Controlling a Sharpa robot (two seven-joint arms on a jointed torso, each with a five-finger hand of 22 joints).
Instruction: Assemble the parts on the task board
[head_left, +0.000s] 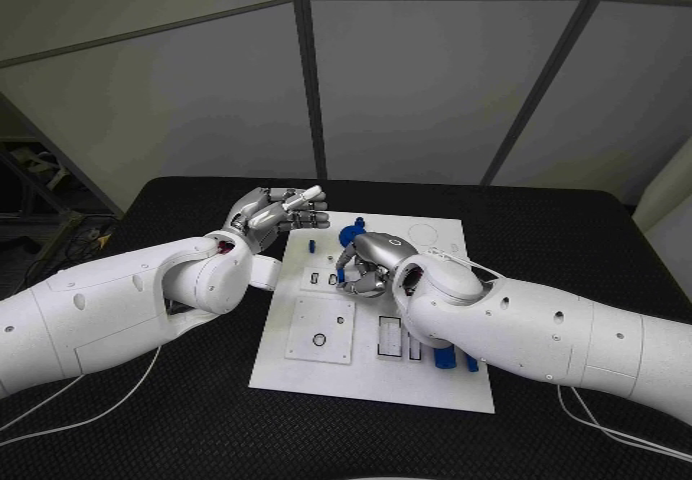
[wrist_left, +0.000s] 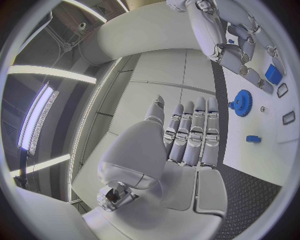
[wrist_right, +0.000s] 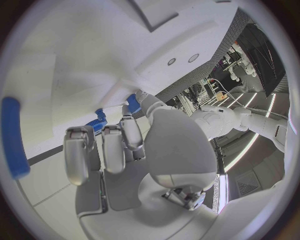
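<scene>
The left hand (head_left: 274, 216) hovers at about ten o'clock of the task board (head_left: 361, 385), over its far left corner, fingers straight and held side by side with nothing in them. The board lies in the middle of the black bench (head_left: 173, 400). The right hand (head_left: 368, 265) rests over the board's centre, fingers curled down; whether it pinches anything I cannot tell. A blue gear (wrist_left: 241, 103) stands on the board just past it, near twelve o'clock. Two blue pegs (head_left: 456, 358) lie at about four o'clock, beside the right forearm.
</scene>
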